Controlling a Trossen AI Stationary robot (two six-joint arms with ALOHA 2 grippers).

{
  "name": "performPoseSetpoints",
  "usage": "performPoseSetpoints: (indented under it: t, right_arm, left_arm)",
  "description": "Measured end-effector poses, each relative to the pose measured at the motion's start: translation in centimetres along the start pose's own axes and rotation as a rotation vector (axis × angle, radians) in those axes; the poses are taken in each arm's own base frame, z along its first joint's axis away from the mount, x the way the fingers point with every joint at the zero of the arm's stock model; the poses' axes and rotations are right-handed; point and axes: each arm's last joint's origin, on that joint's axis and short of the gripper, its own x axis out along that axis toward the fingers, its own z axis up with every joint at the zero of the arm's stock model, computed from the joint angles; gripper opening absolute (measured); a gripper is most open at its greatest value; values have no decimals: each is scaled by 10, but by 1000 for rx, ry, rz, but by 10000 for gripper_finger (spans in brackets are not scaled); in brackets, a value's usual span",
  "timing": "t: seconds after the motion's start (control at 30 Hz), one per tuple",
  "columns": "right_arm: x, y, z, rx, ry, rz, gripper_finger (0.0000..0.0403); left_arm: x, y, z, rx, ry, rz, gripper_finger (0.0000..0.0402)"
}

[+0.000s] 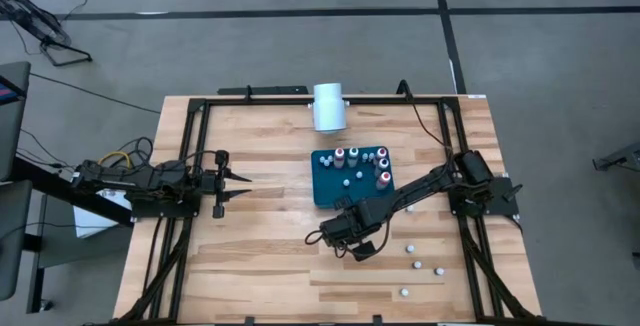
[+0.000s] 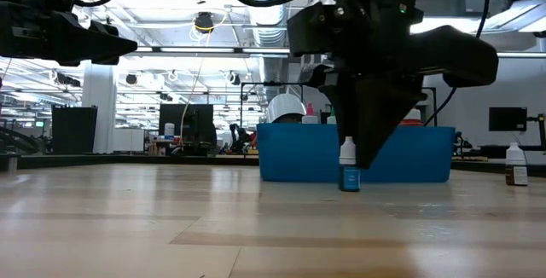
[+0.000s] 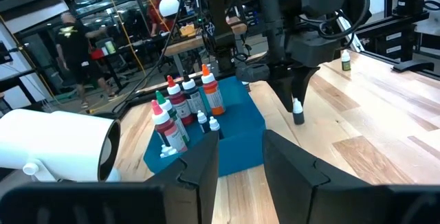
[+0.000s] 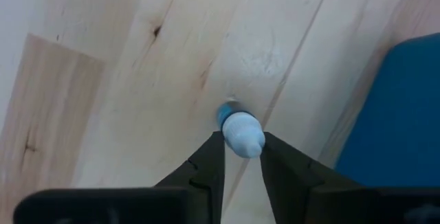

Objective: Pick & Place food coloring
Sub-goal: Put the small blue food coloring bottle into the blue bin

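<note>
1. Broadly, the pale plank wooden table (image 1: 260, 256) fills the middle of the high view, framed by black rails, with grey floor around it; the low view looks past it into a bright workshop of benches and ceiling pipes.
2. At upper centre of the table stands a large white cylinder (image 1: 328, 106), and just below it a flat dark teal rectangular tray (image 1: 325, 191) holding several white-capped food coloring bottles (image 1: 382, 161).
3. Left of centre, the left gripper (image 1: 235, 186) waits over bare wood, its fingers a little apart around nothing.
4. Lower centre, the right gripper (image 4: 240, 157) stands over one small blue bottle with a white cap (image 4: 240, 133), upright on the wood just beside the tray; its fingers flank the cap closely, though whether they grip it I cannot tell.
5. Judged from this, good practice is to squeeze squarely on the cap, then lift straight up so the bottle stays vertical.
6. Lower right, four loose tiny bottles (image 1: 417, 264) wait on the table.
</note>
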Motion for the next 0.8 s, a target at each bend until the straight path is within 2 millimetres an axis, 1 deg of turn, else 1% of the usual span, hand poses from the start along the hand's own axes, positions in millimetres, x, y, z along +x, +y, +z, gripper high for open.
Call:
performPoseSetpoints:
  t: [0.17, 0.37, 0.5, 0.8]
  right_arm:
    - [0, 0, 0, 1, -5, 7, 73]
    - [0, 1, 1, 1, -8, 23, 78]
    - [0, 1, 1, 2, -9, 22, 97]
    - [0, 0, 2, 2, -22, 20, 159]
  left_arm:
    - [0, 0, 0, 0, 0, 0, 105]
    - [0, 0, 0, 0, 0, 0, 105]
    - [0, 0, 0, 0, 0, 0, 105]
    - [0, 0, 0, 0, 0, 0, 105]
